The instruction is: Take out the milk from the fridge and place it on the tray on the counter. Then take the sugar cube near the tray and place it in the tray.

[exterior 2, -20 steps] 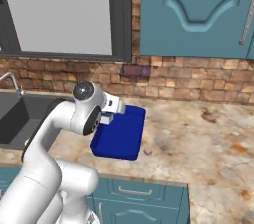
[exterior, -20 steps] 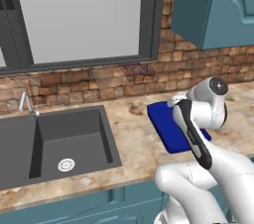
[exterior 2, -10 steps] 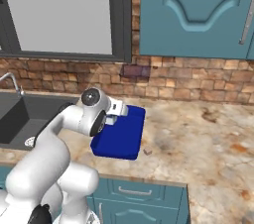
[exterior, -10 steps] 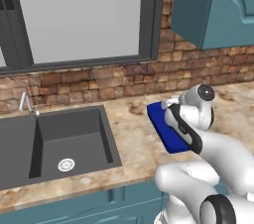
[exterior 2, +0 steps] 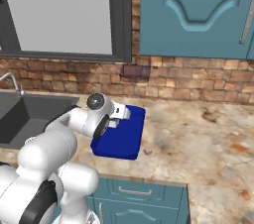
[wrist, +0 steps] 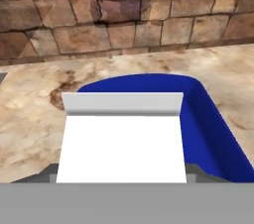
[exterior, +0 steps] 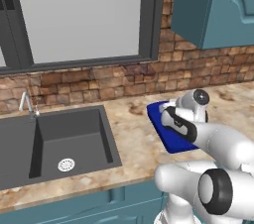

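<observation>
The milk (wrist: 121,143), a white gable-topped carton, stands upright between my fingertips close to the hand camera. My gripper (wrist: 121,177) is shut on it, low over the far left part of the blue tray (wrist: 213,129). From the right base view the carton (exterior 2: 122,113) sits at the end of my hand (exterior 2: 113,118), above the tray (exterior 2: 121,141) on the speckled counter (exterior 2: 198,139). Whether the carton's base touches the tray is hidden. The sugar cube (exterior 2: 147,152) lies on the counter just off the tray's near right corner. The fridge is out of view.
A dark sink (exterior: 59,143) with a tap (exterior: 27,104) is set in the counter to the left. A brick wall (wrist: 124,15) runs behind the tray, with teal upper cabinets (exterior 2: 198,10) and a window (exterior: 74,15) above. My own arm (exterior: 198,134) covers part of the tray.
My arm has folded lower, and the hand with the carton has shifted slightly right and down over the tray. The tray and the sugar cube have stayed put.
</observation>
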